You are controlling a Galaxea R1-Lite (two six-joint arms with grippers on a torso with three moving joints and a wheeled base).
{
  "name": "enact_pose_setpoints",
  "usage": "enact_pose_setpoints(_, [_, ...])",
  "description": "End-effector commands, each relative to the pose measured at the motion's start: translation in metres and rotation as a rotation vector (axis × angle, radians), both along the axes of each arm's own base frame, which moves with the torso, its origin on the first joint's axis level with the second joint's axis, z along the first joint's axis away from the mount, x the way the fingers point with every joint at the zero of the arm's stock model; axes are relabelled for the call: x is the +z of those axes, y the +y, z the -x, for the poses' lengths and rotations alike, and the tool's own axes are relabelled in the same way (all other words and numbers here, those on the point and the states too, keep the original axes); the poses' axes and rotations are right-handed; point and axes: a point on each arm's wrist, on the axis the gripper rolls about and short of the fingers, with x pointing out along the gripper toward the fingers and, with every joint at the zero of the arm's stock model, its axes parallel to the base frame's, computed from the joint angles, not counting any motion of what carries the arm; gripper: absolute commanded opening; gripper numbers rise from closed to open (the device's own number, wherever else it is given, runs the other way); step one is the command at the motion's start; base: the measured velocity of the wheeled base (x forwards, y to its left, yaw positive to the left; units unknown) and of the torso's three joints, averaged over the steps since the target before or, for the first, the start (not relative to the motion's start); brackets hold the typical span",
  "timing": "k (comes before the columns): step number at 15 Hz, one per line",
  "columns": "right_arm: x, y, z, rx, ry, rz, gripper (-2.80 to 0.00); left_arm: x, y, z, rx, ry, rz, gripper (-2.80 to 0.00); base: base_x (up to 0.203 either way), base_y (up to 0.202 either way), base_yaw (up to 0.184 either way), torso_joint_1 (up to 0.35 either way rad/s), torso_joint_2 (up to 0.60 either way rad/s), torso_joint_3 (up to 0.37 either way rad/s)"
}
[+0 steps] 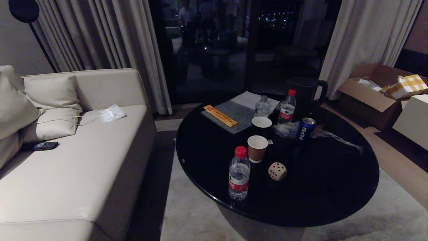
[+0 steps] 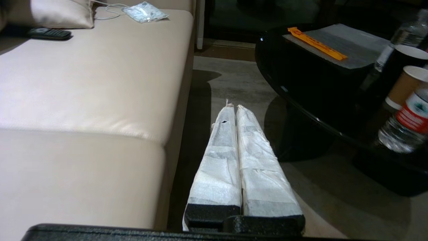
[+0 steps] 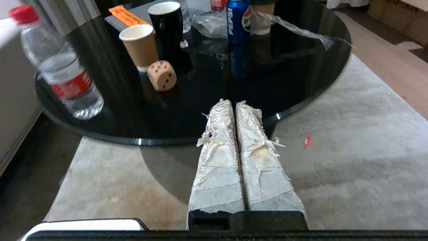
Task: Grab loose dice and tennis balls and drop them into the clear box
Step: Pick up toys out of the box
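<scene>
One beige die point(image 1: 277, 171) with dark pips lies on the round black table point(image 1: 334, 187), near its front, also seen in the right wrist view as the beige die point(image 3: 162, 75). My right gripper point(image 3: 232, 103) is shut and empty, held high just short of the table's near edge, the die well ahead of it. My left gripper point(image 2: 233, 107) is shut and empty over the floor between the sofa and the table. Neither arm shows in the head view. The tennis balls and the clear box are out of view.
On the table stand a water bottle point(image 1: 239, 174), a brown paper cup point(image 1: 257, 148), a black cup point(image 1: 261, 125), a Pepsi can point(image 1: 306, 129), two more bottles, a kettle and crumpled plastic. A beige sofa point(image 1: 67, 160) sits left. Cardboard boxes point(image 1: 374, 90) stand at the right.
</scene>
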Motion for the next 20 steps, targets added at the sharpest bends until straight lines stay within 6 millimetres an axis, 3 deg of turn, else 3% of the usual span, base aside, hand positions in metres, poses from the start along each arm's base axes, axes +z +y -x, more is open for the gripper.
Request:
enact_pose_setpoints(1, [0.0,0.0,-0.0001,0.001,0.002,-0.001,-2.8,-0.0004,0.0,-0.0002,0.001,0.003,0.001,-2.8,0.184,0.0,0.001,0.002,0.0,-0.001])
enact_pose_setpoints(8, [0.0,0.0001,-0.0001,0.004,0.002,0.003,-2.8,-0.0002,0.0,-0.0002,0.002,0.001,0.005,-2.8,0.17,0.0,-0.002,0.003,0.0,0.001])
enact_pose_setpoints(14, [0.0,0.0001,-0.0001,0.004,0.002,0.001,-2.8,-0.0002,0.0,-0.0002,0.001,0.001,0.005,-2.8,0.0,0.0,0.0,0.0,0.0,0.0])
enact_pose_setpoints(20, [0.0,0.0001,-0.0001,0.006,0.002,0.009,-2.8,-0.0002,0.0,-0.0002,0.003,0.001,0.009,-2.8,0.0,0.0,0.0,0.003,0.0,-0.169])
